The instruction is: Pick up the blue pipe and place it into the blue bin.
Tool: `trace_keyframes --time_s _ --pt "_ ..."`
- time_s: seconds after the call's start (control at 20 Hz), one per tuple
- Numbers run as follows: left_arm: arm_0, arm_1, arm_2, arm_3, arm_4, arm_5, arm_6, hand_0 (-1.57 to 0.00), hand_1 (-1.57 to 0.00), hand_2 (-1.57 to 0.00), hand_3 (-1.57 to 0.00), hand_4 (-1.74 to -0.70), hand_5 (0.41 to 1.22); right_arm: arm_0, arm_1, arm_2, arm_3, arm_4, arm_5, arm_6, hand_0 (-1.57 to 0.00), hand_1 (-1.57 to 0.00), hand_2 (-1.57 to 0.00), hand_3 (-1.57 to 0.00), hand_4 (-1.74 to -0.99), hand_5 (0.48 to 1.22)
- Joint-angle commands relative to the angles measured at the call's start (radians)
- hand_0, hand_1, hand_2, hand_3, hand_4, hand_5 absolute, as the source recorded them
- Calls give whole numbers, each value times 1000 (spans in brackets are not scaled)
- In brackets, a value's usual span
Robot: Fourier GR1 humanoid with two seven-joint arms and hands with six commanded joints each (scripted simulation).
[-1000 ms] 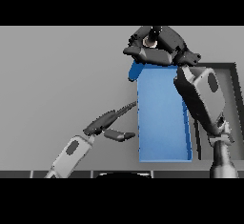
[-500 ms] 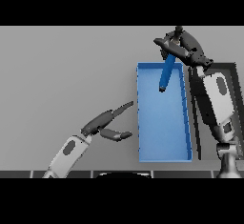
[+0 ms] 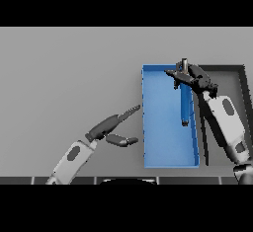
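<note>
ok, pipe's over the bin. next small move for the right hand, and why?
Probably open the fingers and let go. The right hand holds the pipe by its top end, hanging inside the bin along its right wall, so a release should drop it in.

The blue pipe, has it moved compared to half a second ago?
Yes. The blue pipe has shifted toward the right wall of the blue bin and lies lower inside it, with the right hand over its far end.
</note>
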Motion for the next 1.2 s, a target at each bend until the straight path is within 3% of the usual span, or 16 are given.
trace_keyframes --time_s 0.0,0.05,0.1,0.15,0.25,0.35,0.5,0.8,0.9,1.15 --pt "-2 -1 2 6 1 0 3 1 1 1 1 -885 481 14 -28 33 11 -14 -2 0 -1571 -1571 -1571 -617 -1662 1221" --pt "-4 2 1 7 -1 -3 3 1 1 1 1 -886 483 10 -34 77 30 -29 -21 0 -1571 -1571 -1571 -808 -1617 1199" --pt "-7 1 3 11 0 -4 2 1 1 1 1 -885 486 4 -57 147 53 -72 -56 0 -1571 -1514 -1454 -960 -1573 1188" --pt "-12 2 2 16 -8 -2 4 1 1 1 1 -883 490 -16 -84 216 87 -145 -87 0 -1257 -1211 -1163 -768 -1515 1176" --pt "-14 2 7 9 1 -3 5 1 1 1 1 -880 495 -44 -132 319 107 -290 -128 0 -804 -775 -744 -491 -1385 1114" --pt "-3 3 -1 4 -4 -3 -4 1 1 1 1 -881 497 -75 -156 399 120 -355 -80 0 -514 -495 -476 -314 -1296 1152" --pt "-9 -2 2 11 -7 4 -1 1 1 1 1 -879 493 -116 -197 493 101 -321 -36 -3 -263 -253 -243 -160 -1202 1013" --pt "-5 -4 2 23 -12 8 2 1 1 1 1 -878 480 -144 -203 553 108 -217 10 -22 -68 -66 -63 -41 -1131 829" --pt "-3 1 5 9 -2 3 0 1 1 1 1 -881 476 -141 -200 553 106 -215 3 -30 -377 -184 -82 -26 -1144 792" --pt "6 7 5 -4 -6 10 12 1 1 1 1 -885 476 -139 -192 532 125 -246 40 -60 -123 -60 -26 -8 -1154 809"
